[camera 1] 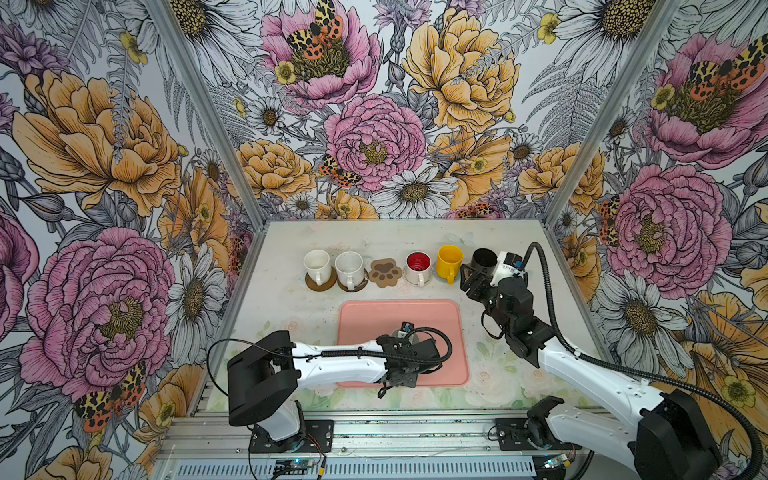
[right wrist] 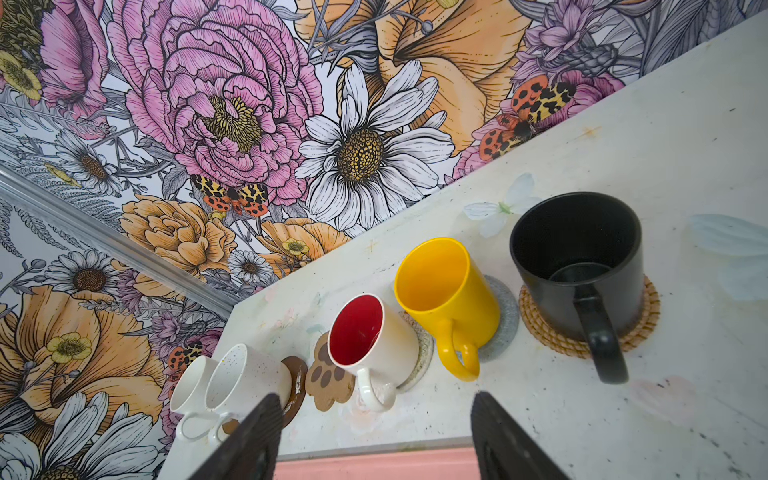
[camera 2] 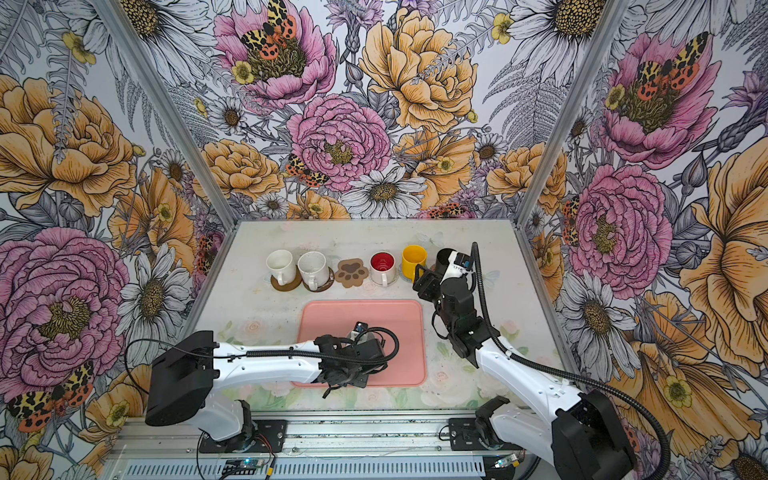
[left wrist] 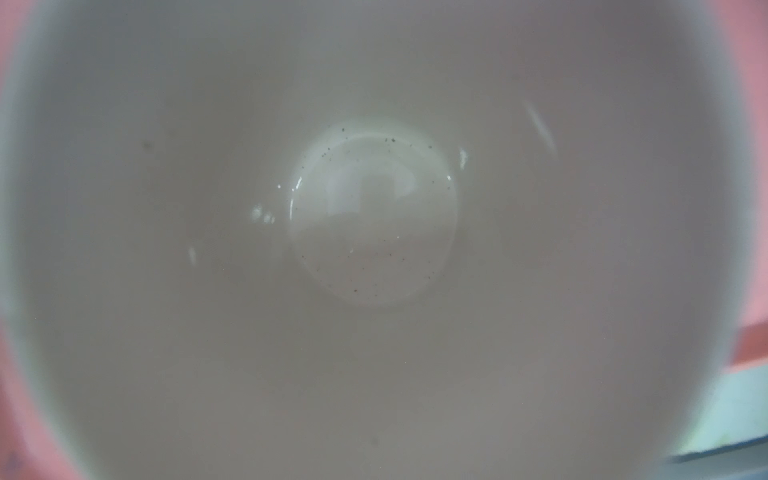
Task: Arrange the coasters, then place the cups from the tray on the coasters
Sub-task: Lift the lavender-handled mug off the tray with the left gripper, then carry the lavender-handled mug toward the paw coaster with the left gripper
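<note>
Open slot: paw coaster [camera 1: 385, 272], tight between speckled mug [camera 1: 349, 268] and red-lined mug [camera 1: 417, 267]. Free table strip [camera 1: 316, 293] between mug row [camera 1: 449, 259] and tray [camera 1: 374, 316]. Row's right end crowded by right arm [camera 1: 511, 299] beside black mug [camera 1: 484, 258].

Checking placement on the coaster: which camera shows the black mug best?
Right wrist view: the black mug is whole, upright, handle visible, on the rattan coaster. Both top views show it small, partly behind the right gripper. Left wrist view shows only the pale inside of a cup.
</note>
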`<act>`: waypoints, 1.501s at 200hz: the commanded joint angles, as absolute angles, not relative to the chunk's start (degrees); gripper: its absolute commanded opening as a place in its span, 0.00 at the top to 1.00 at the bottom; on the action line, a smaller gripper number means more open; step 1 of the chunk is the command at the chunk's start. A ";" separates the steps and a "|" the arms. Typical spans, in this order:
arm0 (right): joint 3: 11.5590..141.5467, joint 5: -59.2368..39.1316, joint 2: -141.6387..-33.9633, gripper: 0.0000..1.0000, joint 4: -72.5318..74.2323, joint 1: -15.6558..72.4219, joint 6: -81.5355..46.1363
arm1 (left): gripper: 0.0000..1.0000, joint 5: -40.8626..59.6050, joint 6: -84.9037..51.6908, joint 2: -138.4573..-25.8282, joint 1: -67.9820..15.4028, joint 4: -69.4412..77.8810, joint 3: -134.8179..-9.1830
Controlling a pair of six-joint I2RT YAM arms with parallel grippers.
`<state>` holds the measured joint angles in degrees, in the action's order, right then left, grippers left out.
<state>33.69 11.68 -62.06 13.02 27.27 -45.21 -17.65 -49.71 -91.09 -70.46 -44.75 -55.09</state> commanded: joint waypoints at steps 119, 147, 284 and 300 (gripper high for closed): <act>36.14 10.29 -63.45 0.27 13.29 26.41 -45.61 | 1.00 -24.28 -49.30 -83.16 -68.03 -44.55 -55.54; 36.12 10.19 -63.46 0.27 13.36 26.23 -45.60 | 1.00 -24.06 -46.68 -82.79 -64.77 -44.47 -56.43; 34.72 9.59 -61.68 0.27 13.04 25.09 -45.51 | 1.00 -24.84 -28.04 -92.68 -44.70 -37.87 -71.47; 34.44 9.59 -61.01 0.27 12.76 24.71 -45.53 | 1.00 -24.43 -26.74 -93.78 -42.88 -35.45 -72.38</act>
